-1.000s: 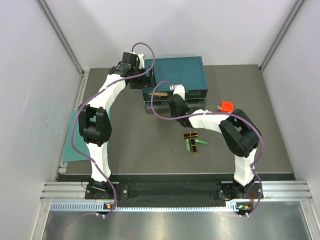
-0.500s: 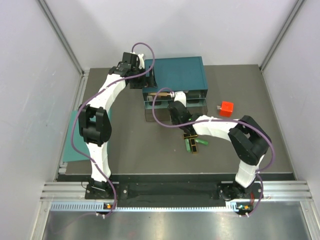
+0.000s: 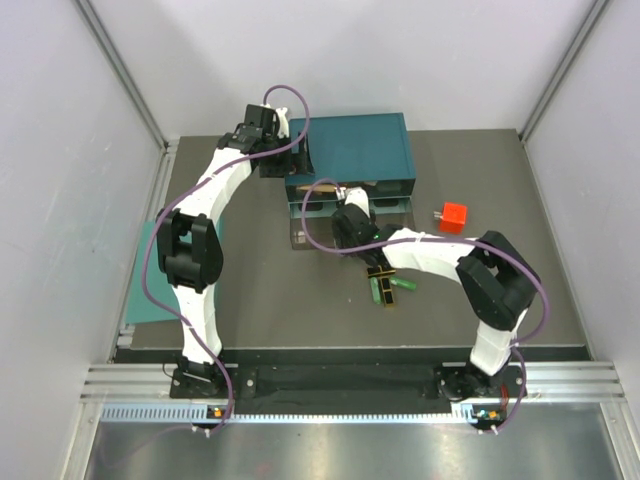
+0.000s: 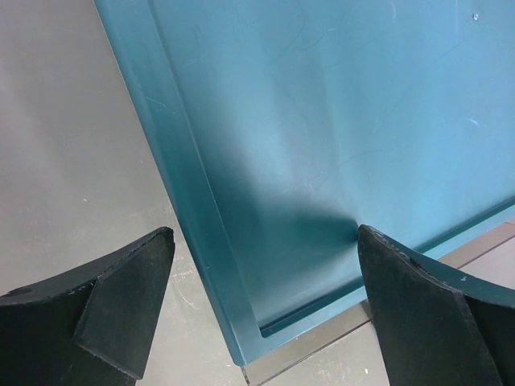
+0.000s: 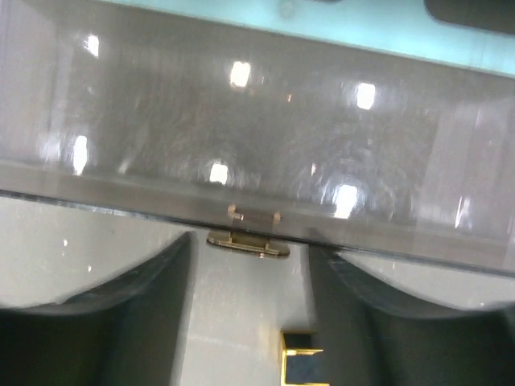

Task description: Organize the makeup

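Note:
The makeup on the table is a small cluster of green sticks (image 3: pixel 392 287) and a black-and-gold flat case (image 3: pixel 380 271), just near of my right arm. The case's gold corner (image 5: pixel 302 363) shows low in the right wrist view. My right gripper (image 3: pixel 346 212) is open at the front of a clear drawer (image 3: pixel 303 228) pulled out of the teal organizer box (image 3: pixel 360 148). Its fingers stand either side of the drawer's small handle (image 5: pixel 248 242) without touching it. My left gripper (image 4: pixel 265 301) is open wide, straddling the box's left corner (image 4: pixel 233 322). A tan item (image 3: pixel 352 187) shows in the compartment above the drawer.
A small red cube (image 3: pixel 453 214) sits right of the drawer. A flat teal panel (image 3: pixel 140 295) lies at the table's left edge beside the left arm. Grey walls close in the back and both sides.
The right gripper drew the clear drawer out toward the near side, then its jaws spread off the handle. The left arm has not moved.

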`<state>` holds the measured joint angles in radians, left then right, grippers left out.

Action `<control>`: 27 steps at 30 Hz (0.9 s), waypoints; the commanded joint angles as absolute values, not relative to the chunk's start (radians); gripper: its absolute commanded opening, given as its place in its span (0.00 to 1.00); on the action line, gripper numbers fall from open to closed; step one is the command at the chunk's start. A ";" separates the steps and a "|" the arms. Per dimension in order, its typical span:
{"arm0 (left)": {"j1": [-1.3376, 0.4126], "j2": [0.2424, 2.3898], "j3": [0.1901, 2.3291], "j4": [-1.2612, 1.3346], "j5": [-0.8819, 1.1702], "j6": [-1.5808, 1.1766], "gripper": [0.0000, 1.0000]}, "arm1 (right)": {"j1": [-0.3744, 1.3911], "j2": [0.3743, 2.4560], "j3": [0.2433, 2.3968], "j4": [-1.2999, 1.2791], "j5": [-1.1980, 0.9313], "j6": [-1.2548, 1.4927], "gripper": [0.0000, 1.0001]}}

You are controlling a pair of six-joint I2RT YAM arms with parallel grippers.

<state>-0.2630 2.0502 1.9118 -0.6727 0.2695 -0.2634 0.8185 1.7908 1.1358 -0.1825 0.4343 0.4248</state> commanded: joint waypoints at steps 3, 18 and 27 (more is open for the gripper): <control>-0.259 2.082 1.896 -0.775 0.225 -0.213 0.99 | 0.841 1.708 1.169 -0.229 0.425 0.388 0.72; -0.259 2.080 1.898 -0.769 0.262 -0.212 0.99 | 0.834 1.404 1.016 -0.561 0.373 0.405 0.73; -0.259 2.086 1.878 -0.772 0.270 -0.209 0.99 | 0.830 1.394 0.907 -0.574 0.261 0.472 0.57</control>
